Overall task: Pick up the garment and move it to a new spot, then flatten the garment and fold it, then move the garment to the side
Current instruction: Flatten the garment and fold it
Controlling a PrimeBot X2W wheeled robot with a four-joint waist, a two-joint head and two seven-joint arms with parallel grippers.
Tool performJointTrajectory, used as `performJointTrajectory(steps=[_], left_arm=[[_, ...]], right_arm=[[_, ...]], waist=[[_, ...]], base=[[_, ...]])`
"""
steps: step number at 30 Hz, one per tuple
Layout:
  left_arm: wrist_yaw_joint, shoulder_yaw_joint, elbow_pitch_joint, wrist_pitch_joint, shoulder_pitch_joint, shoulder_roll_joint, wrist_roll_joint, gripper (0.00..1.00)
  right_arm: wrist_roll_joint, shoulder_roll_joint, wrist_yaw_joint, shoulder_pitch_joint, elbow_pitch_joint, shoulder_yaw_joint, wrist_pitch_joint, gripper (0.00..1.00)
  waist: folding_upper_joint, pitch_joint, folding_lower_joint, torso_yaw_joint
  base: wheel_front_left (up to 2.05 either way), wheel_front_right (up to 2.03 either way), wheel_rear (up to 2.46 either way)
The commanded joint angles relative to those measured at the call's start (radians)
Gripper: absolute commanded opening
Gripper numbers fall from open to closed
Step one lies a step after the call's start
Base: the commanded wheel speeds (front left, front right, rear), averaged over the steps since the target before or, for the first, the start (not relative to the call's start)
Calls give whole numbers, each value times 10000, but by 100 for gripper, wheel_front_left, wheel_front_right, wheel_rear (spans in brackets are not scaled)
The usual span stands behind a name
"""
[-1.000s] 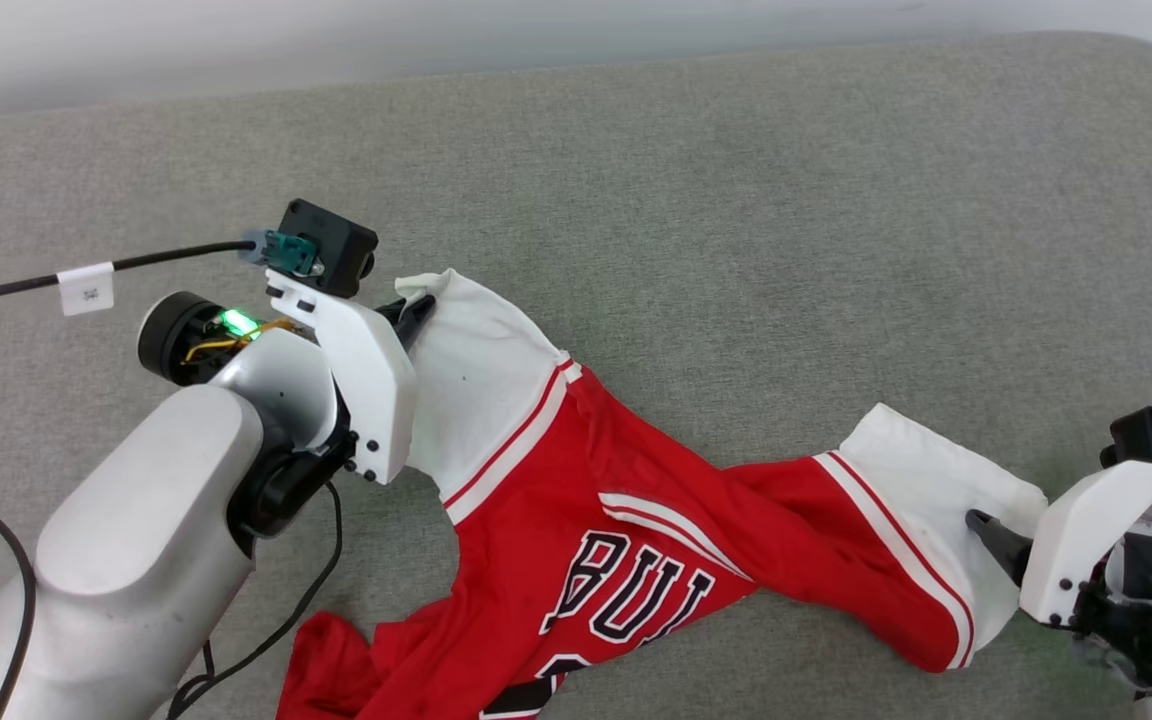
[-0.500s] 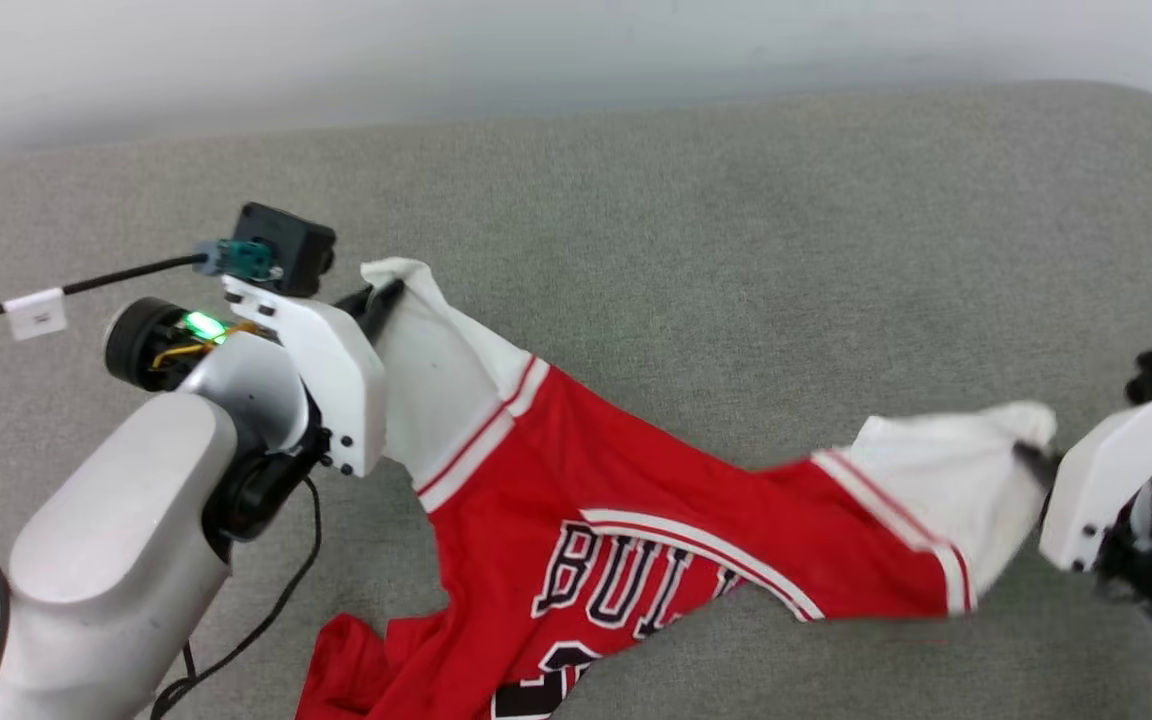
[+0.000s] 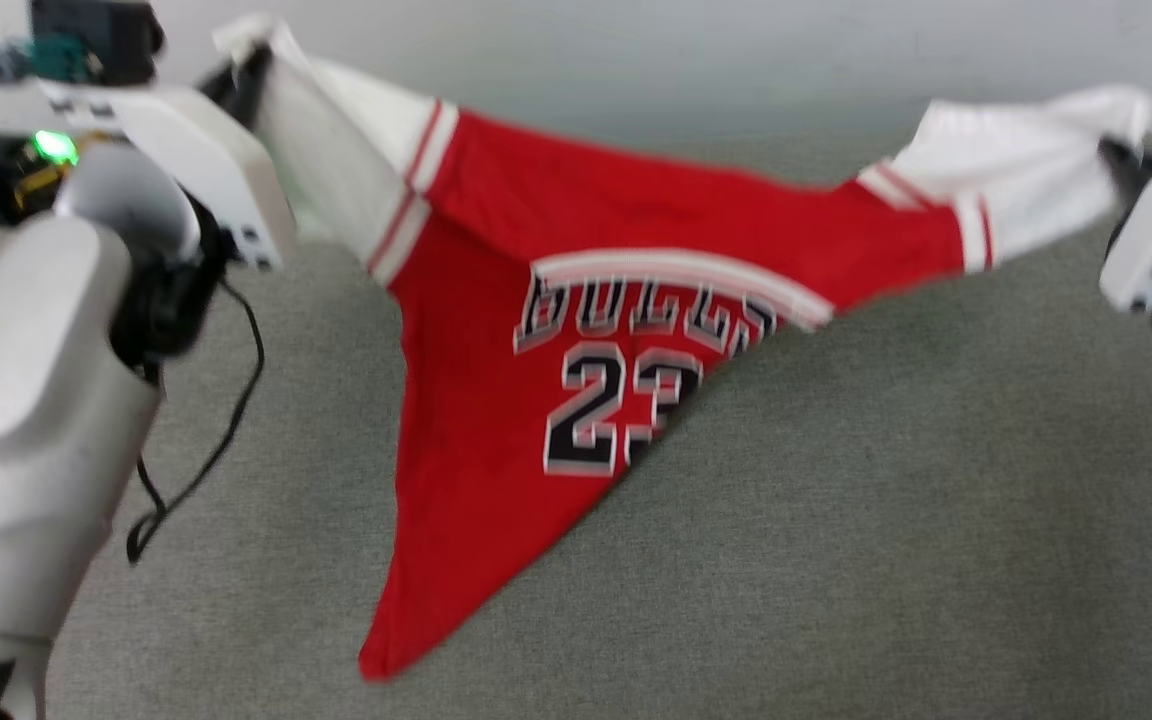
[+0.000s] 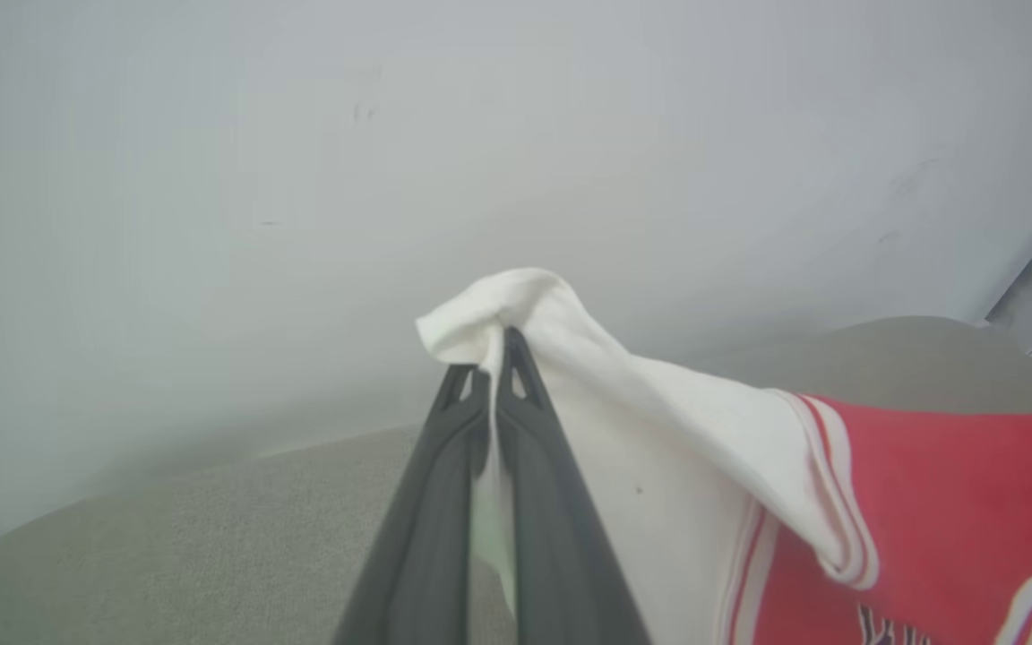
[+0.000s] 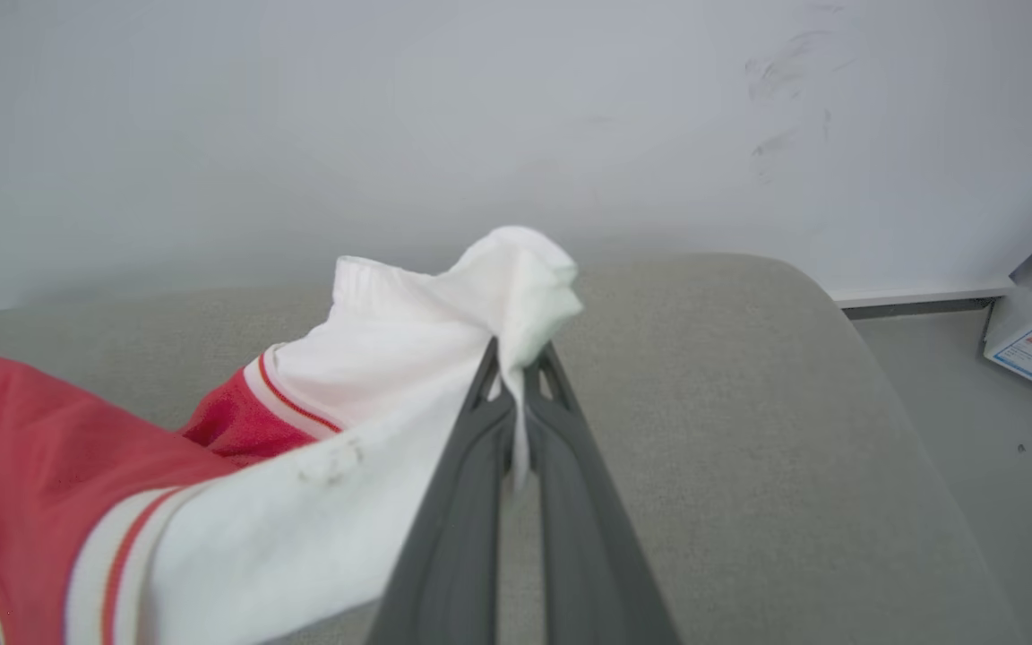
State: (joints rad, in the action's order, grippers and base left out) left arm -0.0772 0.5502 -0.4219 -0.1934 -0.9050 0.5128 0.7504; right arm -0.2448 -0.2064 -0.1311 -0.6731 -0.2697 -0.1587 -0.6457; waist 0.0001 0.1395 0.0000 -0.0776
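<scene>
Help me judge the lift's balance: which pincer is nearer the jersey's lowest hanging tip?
Left. The left pincer grips a white sleeve above the jersey's tip, slightly to its left; the right pincer grips the other sleeve far off to its right.

Garment print motion-blurred, partly folded under; right end effector cropped by edge.

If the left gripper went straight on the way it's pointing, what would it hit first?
Past the white sleeve of the garment pinched in the left gripper, probably the pale wall; how far off it is can't be told.
</scene>
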Motion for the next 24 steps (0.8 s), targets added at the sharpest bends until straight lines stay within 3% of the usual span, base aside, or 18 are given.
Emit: performJointTrajectory(steps=[1,8,12,18,24], left_arm=[[81,-160,-284,226,-524,-121,5,0],[315,-723,-1632,1408,-2918,-403,-223,0],[514,-1022,-2268,2252,-4729,-442,-446,0],[752,-1157,-2834,3220,-6555,-420,-841,0],[990,-1015,-3390,3543,-7674,-512,-1102,0]], right_arm=[[164,72,7,-680,-275,-24,302,0],[540,220,7,-3780,-1641,101,1705,0],[873,225,7,-5922,-2393,292,3055,0],[1425,255,5,-8087,-3290,713,4565,0],[1372,261,7,-9569,-4202,1202,5563,0]], waist=[[-1,230,0,24],[-1,1297,0,-33],[-1,2126,0,-149],[-1,2893,0,-234],[-1,3578,0,-243]], base=[[0,0,0],[0,0,0],[0,0,0],[0,0,0],[0,0,0]])
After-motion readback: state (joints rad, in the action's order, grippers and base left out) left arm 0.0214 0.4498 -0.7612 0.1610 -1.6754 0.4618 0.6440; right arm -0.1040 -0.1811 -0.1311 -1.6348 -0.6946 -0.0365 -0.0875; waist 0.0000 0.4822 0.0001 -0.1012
